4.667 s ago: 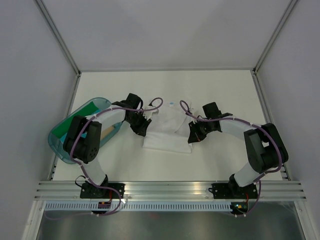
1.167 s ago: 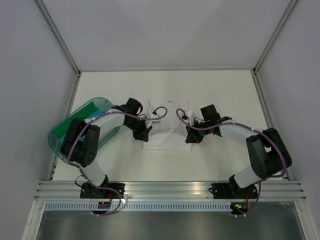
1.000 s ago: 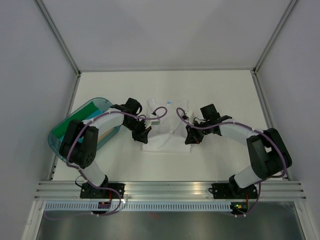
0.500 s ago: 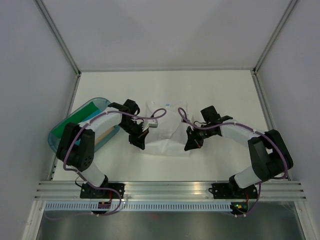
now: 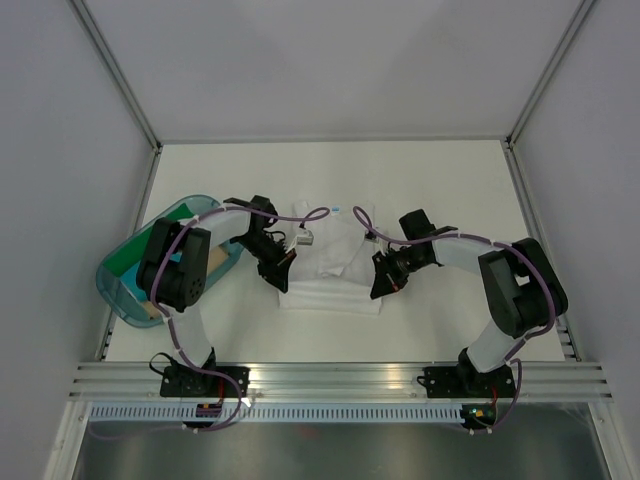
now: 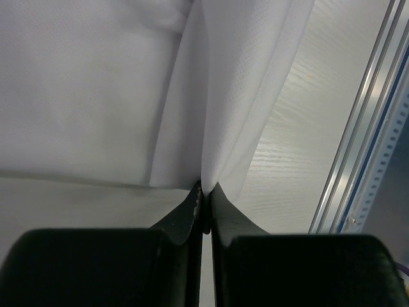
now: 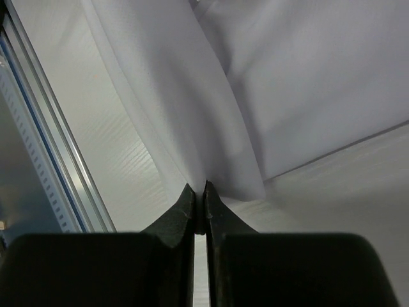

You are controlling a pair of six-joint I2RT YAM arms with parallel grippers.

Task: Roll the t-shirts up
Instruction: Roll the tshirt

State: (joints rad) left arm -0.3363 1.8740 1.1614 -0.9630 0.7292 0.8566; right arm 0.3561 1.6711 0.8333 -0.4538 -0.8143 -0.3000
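The white t-shirt (image 5: 330,262) lies mid-frame on the tabletop (image 5: 450,180) in the top view; left jaws and right jaws each pinch one lower corner. I judge both corners should travel together, level, for a straight, tight roll.

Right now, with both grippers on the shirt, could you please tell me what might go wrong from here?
1. The left gripper and the right gripper each pinch only a thin fold of the white t-shirt at their very tips, so the cloth may slip out when pulled.
2. The left arm's purple cable loops over the shirt and could snag or drag it.
3. If one arm leads, the roll may skew.
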